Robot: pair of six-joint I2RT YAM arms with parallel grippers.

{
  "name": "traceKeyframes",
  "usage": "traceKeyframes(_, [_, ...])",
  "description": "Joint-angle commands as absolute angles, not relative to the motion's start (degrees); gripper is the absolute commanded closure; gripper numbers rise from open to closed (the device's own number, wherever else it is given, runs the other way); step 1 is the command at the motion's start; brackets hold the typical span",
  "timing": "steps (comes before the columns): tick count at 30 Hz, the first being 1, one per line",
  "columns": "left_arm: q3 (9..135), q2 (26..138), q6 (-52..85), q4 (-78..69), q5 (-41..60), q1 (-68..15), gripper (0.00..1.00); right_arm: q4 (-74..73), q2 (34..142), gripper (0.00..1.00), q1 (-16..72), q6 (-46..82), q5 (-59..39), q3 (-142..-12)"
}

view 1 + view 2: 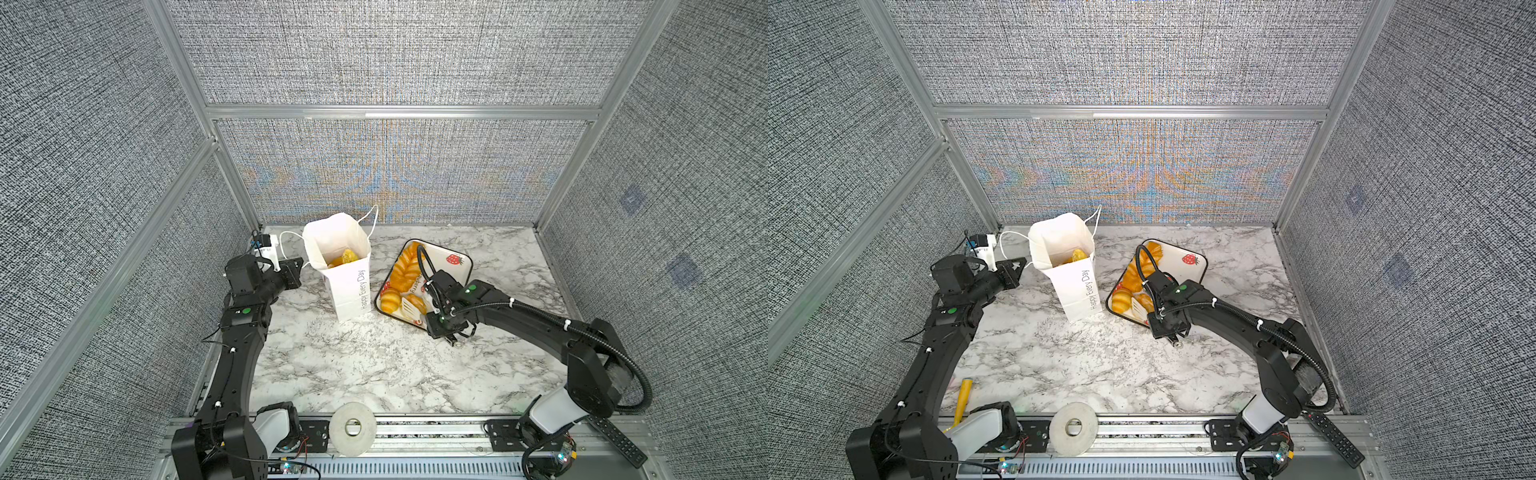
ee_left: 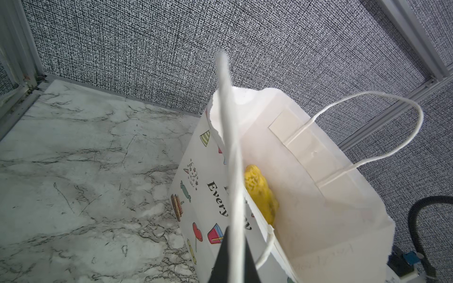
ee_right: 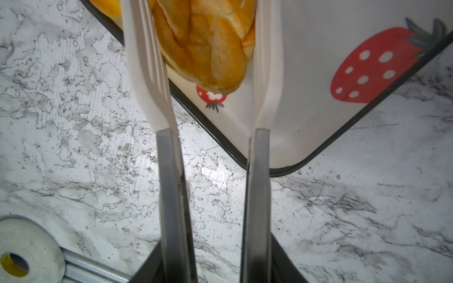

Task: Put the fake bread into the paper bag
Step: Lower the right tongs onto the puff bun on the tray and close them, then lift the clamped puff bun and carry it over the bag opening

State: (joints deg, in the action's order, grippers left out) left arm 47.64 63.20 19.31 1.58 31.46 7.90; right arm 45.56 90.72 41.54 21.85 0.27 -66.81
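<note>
Grey woven wall panels in aluminium frames enclose a white marble-pattern tabletop point(image 1: 374, 365). Toward the back stands the tall white paper bag point(image 1: 349, 291) with black "Happy Every Day" lettering, upright and open at the top. The left gripper point(image 1: 297, 266) is clenched on one thin white cord handle point(image 2: 230, 147) of the bag, the cord bowed in a loose curve. Inside the bag lies at least one glossy golden toy pastry point(image 2: 259, 193), also visible in both top views through the bag's mouth. Just beside the bag sits a white strawberry-print tray with a black rim point(image 1: 465, 257), which holds the remaining fake bread: a long braided loaf point(image 1: 407, 266), a round ridged roll point(image 1: 390, 300) and a golden croissant-like roll point(image 3: 208, 49). The right gripper point(image 1: 434, 322) grips a pair of metal tongs with white plastic blades point(image 3: 259, 171), squeezing their arms. The two blades stand on either side of the croissant-like roll in the tray, close against it, with the roll resting on the tray floor. At the near edge of the table lie a white roll of tape point(image 1: 353, 428), a black remote control point(image 1: 615, 440) and a yellow plastic handle point(image 1: 963, 399).
</note>
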Motion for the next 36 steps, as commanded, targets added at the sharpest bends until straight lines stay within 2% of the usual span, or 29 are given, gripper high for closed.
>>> traceKeyframes(1, [47.9, 63.2, 18.9, 1.4, 31.8, 8.0, 1.00, 44.8, 90.0, 0.56, 41.6, 22.1, 1.5, -66.9])
traceKeyframes(18, [47.8, 63.0, 18.9, 1.3, 31.7, 7.9, 1.00, 47.2, 83.5, 0.57, 39.7, 22.9, 5.6, -71.7])
traceKeyframes(36, [47.8, 63.0, 18.9, 1.2, 31.8, 7.9, 1.00, 41.5, 82.0, 0.57, 39.0, 22.4, 3.2, -82.4])
